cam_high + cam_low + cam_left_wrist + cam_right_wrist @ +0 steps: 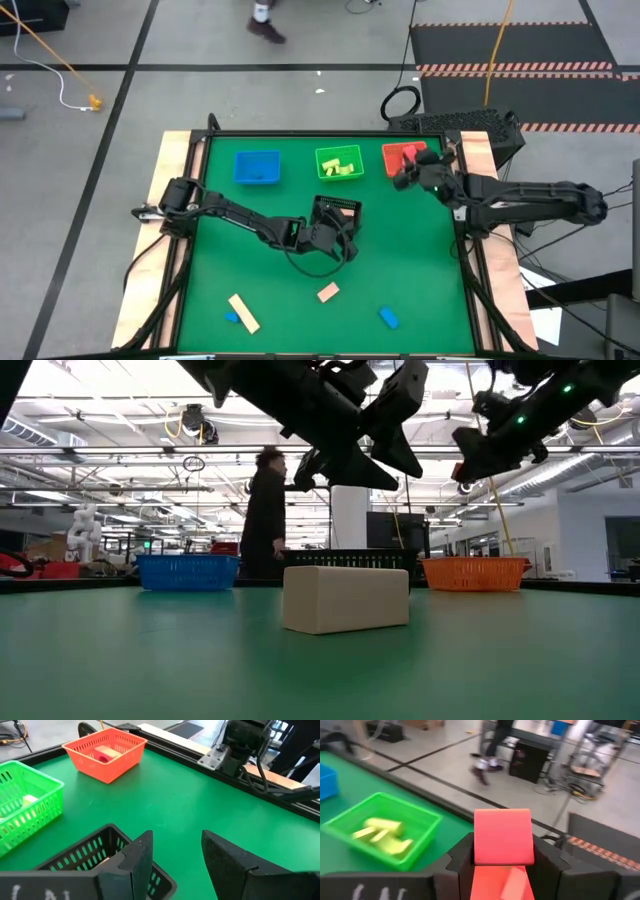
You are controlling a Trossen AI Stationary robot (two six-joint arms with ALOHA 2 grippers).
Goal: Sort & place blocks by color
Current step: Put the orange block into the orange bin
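Observation:
My right gripper (403,172) hangs over the red tray (392,152) at the far right, shut on a red block (502,832). Another red block (514,886) lies in that tray below it. My left gripper (177,840) stands open and holds nothing, just beside the black mesh tray (335,210) in mid-table. Several yellow-green blocks (380,836) lie in the green tray (339,163). On the table's near part lie a tan bar (243,313), a small blue block (231,318), a tan block (328,292) and a blue block (389,317). My right gripper pinches the red block between its two fingers, which lie on its two opposite sides (479,856). The block's free end juts out past the fingertips. It is lifted clear, above the red tray.
The blue tray (257,167) stands at the far left of the row of trays. A person walks on the floor beyond the table's far edge (265,20). Open green table lies between the mesh tray and the loose blocks near the front.

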